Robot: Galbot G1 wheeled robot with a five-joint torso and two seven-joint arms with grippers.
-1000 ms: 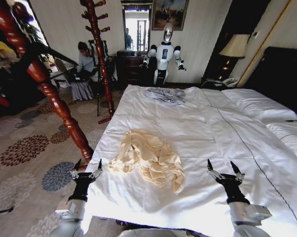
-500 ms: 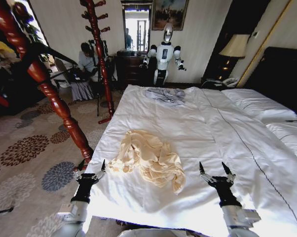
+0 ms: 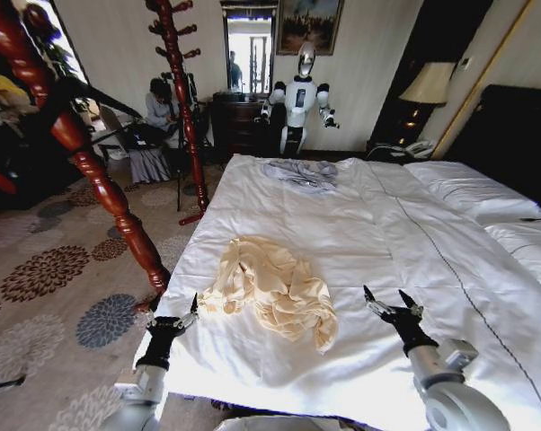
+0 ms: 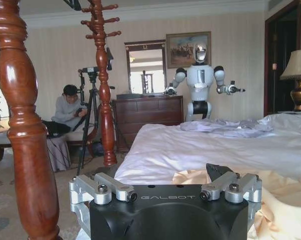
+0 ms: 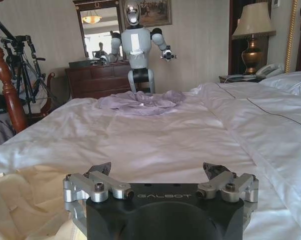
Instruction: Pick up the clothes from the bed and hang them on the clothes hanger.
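Your pale cream-yellow shirt of thin soft fabric (image 3: pixel 272 289) lies crumpled on the near part of the large bed with plain white sheets (image 3: pixel 369 224), nothing gripping it. Your left gripper (image 3: pixel 174 312) hovers at the bed's near left edge just beside the shirt, fingers spread wide and empty, close to the red-brown turned wooden post (image 3: pixel 82 144). Your right gripper (image 3: pixel 388 297) hangs low over the sheet near the shirt's right side, equally wide and empty.

Head view: high, looking across the bed (image 3: pixel 360 224) from its long side toward the far wall. Left wrist view: low at the bed's near left corner, facing the same wall. Right wrist view: low over the sheet. All three share the grey garment (image 3: pixel 301 172) and white humanoid robot (image 3: pixel 298 97).
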